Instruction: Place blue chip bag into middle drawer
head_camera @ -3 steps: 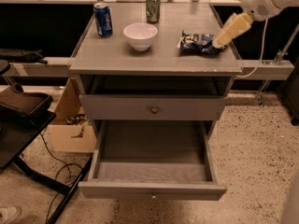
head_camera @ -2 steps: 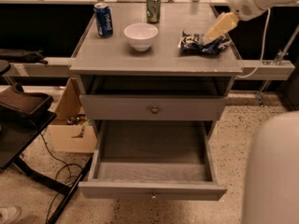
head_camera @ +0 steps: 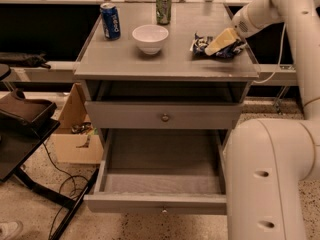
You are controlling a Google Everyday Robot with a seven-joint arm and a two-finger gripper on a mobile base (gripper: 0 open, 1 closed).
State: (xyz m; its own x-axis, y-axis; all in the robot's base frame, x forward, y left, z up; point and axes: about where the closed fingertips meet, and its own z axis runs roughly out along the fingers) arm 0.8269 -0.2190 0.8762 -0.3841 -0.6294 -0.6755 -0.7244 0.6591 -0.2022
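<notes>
The blue chip bag (head_camera: 201, 43) lies crumpled at the right front of the grey cabinet top (head_camera: 165, 64). My gripper (head_camera: 219, 42) reaches in from the upper right and sits right on top of the bag, covering its middle. The middle drawer (head_camera: 162, 164) is pulled out below, its flat grey floor bare, with a small knob on its front edge (head_camera: 163, 210).
A white bowl (head_camera: 150, 38), a blue soda can (head_camera: 110, 20) and a green can (head_camera: 163, 7) stand on the top. The knobbed drawer front (head_camera: 162, 116) above is shut. My arm's bulk (head_camera: 270, 179) fills the lower right. A cardboard box (head_camera: 75, 136) and a black stand (head_camera: 25, 119) are at the left.
My gripper has moved left and down from beside the bag's right edge onto the bag. A large arm segment has come into view at the lower right.
</notes>
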